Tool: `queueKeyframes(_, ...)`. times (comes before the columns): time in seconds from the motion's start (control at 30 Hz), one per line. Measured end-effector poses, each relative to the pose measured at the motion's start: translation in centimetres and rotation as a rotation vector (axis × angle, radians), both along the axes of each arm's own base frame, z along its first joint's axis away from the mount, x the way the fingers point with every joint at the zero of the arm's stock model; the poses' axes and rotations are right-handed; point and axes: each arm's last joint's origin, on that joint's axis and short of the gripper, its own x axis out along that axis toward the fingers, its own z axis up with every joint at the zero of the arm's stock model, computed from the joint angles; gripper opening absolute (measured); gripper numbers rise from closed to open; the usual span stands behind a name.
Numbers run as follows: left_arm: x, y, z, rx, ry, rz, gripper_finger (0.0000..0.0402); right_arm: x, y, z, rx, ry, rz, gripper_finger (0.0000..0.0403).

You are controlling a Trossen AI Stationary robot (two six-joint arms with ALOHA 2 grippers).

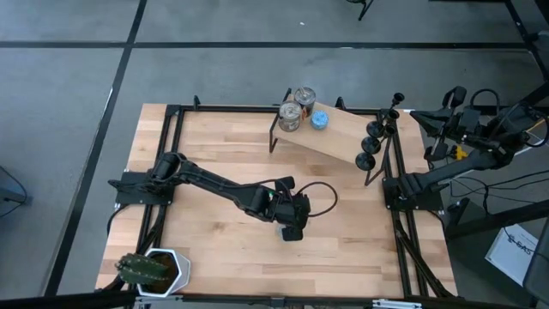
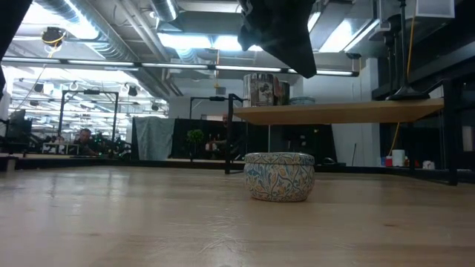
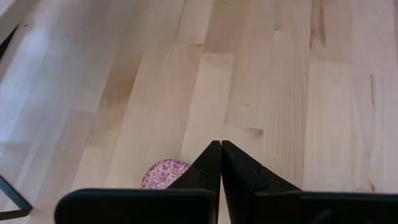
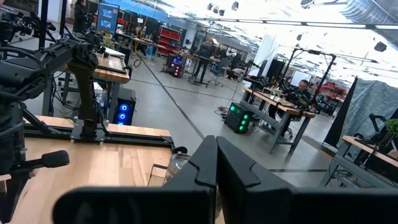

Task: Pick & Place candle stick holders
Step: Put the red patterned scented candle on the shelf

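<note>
Left gripper (image 1: 290,230), fingers closed on nothing, hovering mid-tabletop: approach step; next, reach the candle stick holders (image 1: 375,140) by the right edge.

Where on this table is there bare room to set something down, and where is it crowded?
Free: the wood between the left arm and the raised board, and the stretch from the left gripper to the right frame rail. Crowded: the board's end with the candle stick holders, the cans, and the potted cactus corner.
</note>
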Motion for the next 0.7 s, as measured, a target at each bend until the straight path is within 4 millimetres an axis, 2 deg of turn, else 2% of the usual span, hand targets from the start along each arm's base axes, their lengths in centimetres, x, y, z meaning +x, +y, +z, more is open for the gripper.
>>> queueKeyframes(0.43, 0.0, 0.0, 0.0, -0.002, -0.001, 0.004, 0.0006, 0.0, 0.0, 0.0, 0.0, 0.0, 0.0, 0.0005)
queueKeyframes(0.7, -0.01, -0.15, -0.05, -0.07, -0.002, 0.011, 0.0005, 0.01, 0.0, 0.0, 0.0, 0.0, 0.0, 0.0005)
